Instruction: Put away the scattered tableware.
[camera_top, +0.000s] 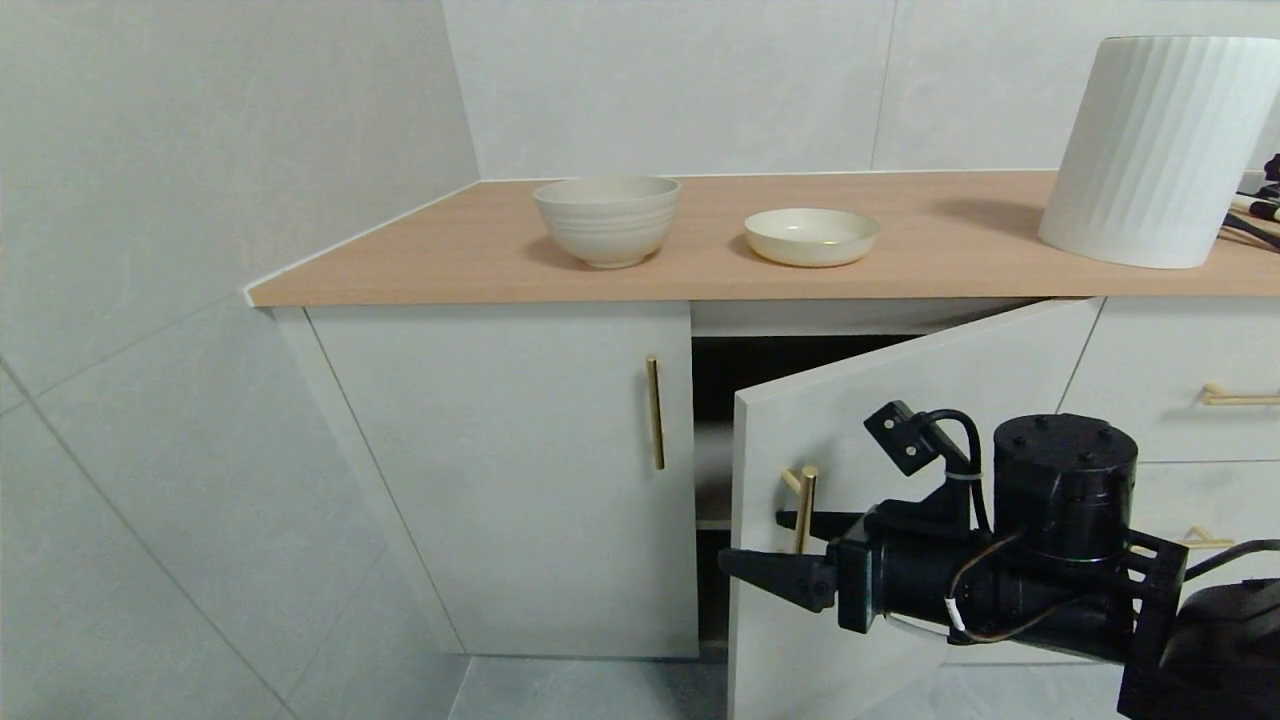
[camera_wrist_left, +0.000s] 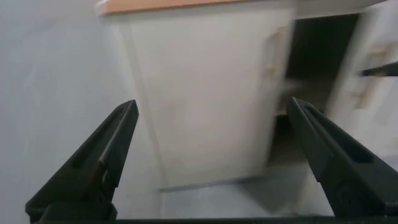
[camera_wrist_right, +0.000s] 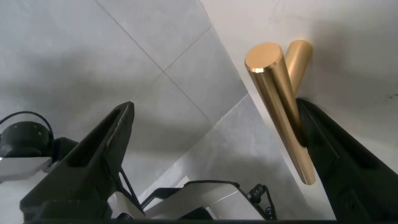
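On the desk (camera_top: 450, 262): bowl (camera_top: 607, 220) and shallow dish (camera_top: 811, 236), both upright, mouths up; round, so no long axis. The dish sits to the right of the bowl, apart from it. The right claw (camera_top: 755, 542) is spread, fingers straddling the brass handle (camera_top: 803, 505) of the ajar cabinet door (camera_top: 900, 400). The handle's long axis is upright and it lies next to one finger. The left claw (camera_wrist_left: 211, 155) is spread wide, facing the closed left door (camera_wrist_left: 205, 93). A ribbed white vessel (camera_top: 1160, 150) stands at the desk's right end

Matt wood-grain countertop (camera_top: 950, 235), glazed ceramic bowl (camera_top: 607, 220) and dish (camera_top: 811, 236), satin golden metal door handle (camera_wrist_right: 283, 106).
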